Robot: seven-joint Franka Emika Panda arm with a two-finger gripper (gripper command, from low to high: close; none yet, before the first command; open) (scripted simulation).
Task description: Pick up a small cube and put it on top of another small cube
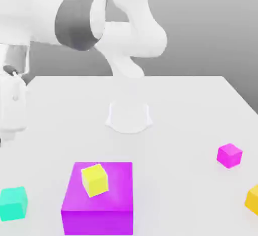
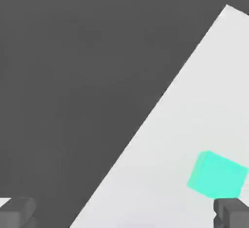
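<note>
Teal cube just beside our spread fingers, not gripped.
We see the gripper [image 2: 124, 215] with fingers wide apart and empty; the teal cube [image 2: 217, 175] lies on the white table [image 2: 165, 144] close to one fingertip [image 2: 232, 212], a plain, solid-coloured block.

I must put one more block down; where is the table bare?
Bare table lies between the arm's base and the small pink cube. The front is crowded: big purple block carrying a yellow cube, teal cube beside it.
</note>
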